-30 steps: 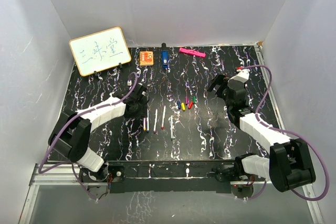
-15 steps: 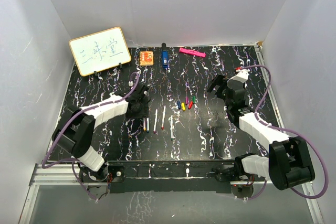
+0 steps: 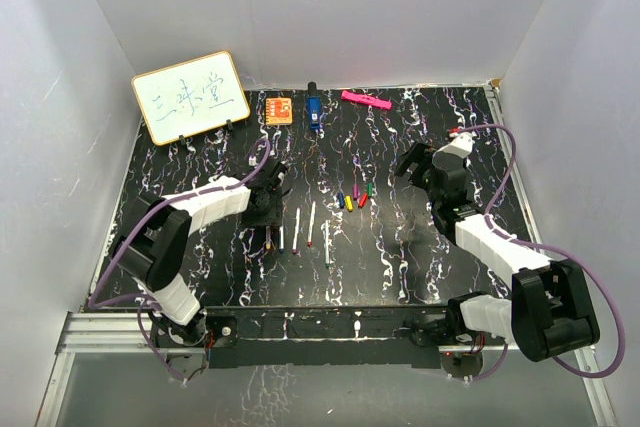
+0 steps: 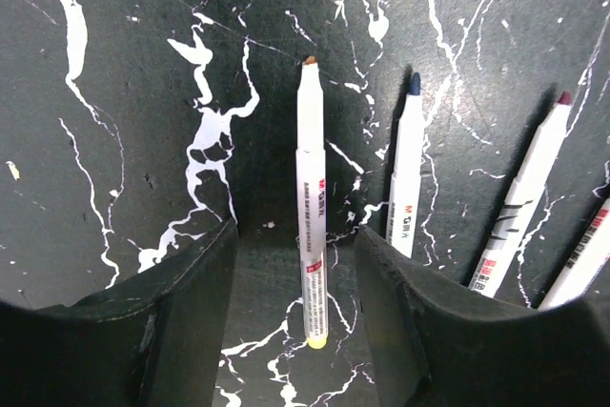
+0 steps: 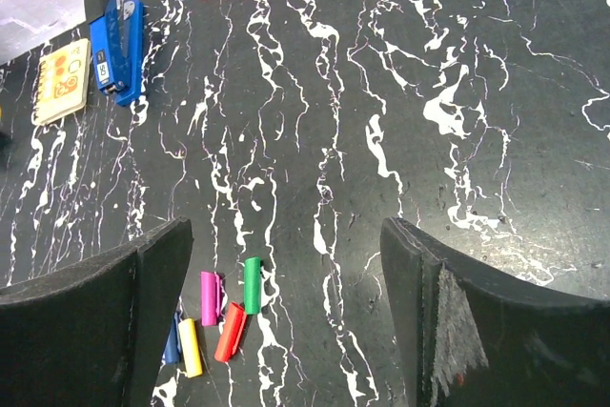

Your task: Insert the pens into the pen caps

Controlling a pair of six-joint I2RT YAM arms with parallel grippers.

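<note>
Left gripper [image 4: 295, 264] spread wide; yellow-ended pen [image 4: 310, 226] framed between fingers, clear of both; more pens [image 4: 405, 178] seen beside right finger; right gripper [image 5: 286, 235] spread wide, nothing held; pen caps [image 5: 224, 312] clustered beside left finger; blue stapler [image 5: 116, 40] seen beyond.

Plain white walls [image 3: 330, 7] enclose a black, white-veined marble-patterned table [image 3: 410, 269] on three sides under even light

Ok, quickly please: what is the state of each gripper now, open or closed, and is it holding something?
Left gripper: open, astride a lying pen, not gripping it.
Right gripper: open, holding nothing.
</note>
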